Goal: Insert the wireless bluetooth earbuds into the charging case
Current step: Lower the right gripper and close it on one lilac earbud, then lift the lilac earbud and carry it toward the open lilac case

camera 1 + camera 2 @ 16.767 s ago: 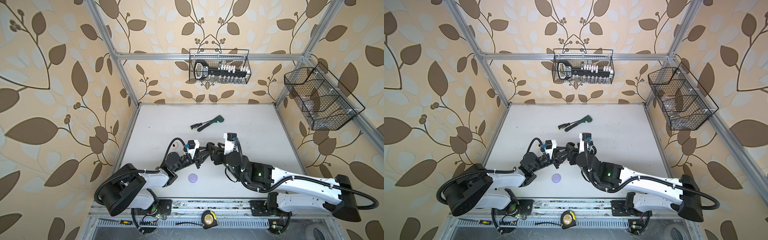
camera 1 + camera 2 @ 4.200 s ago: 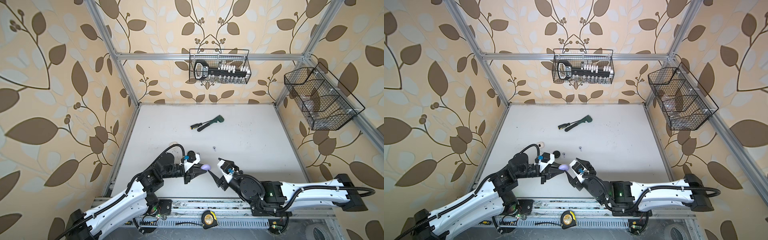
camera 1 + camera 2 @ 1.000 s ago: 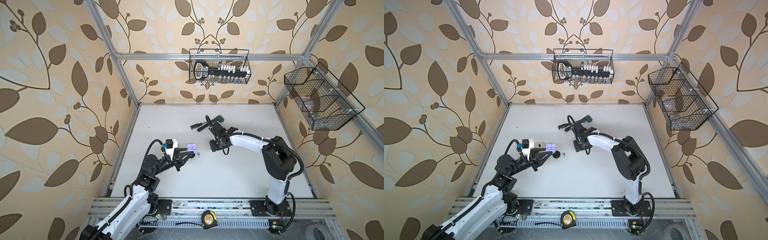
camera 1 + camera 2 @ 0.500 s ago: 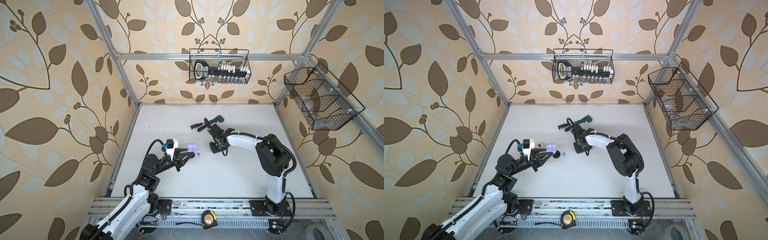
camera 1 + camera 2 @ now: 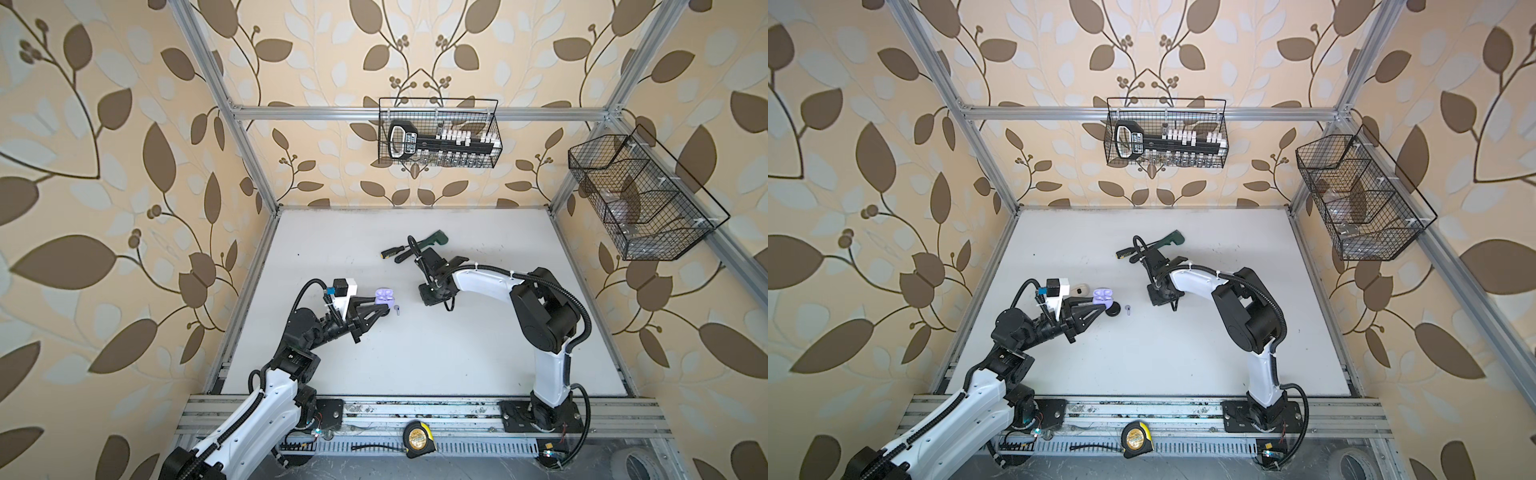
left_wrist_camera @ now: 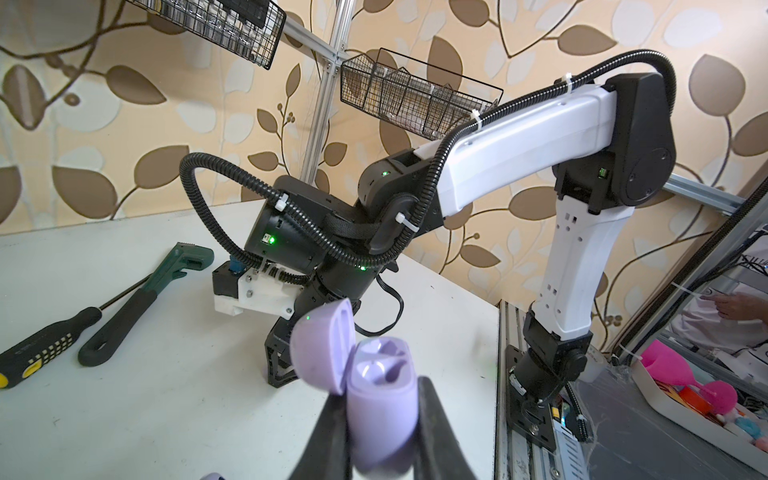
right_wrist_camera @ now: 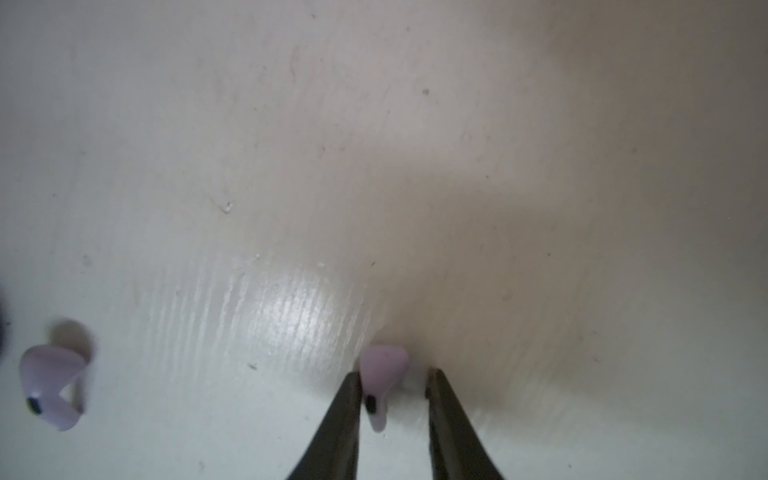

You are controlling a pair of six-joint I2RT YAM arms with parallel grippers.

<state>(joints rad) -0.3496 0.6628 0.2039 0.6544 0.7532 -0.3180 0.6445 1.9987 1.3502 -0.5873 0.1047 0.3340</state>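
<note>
right gripper [image 7: 393, 376] narrowed | lilac earbud [image 7: 383, 365] between jaws, touching one

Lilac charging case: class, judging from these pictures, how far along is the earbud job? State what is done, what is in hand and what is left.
Done: the left gripper grips the lilac case, lid open; both sockets look empty. In hand: the right gripper straddles one lilac earbud on the table, not yet clamped. Left: lifting and seating it, then the second earbud lying nearby.
</note>
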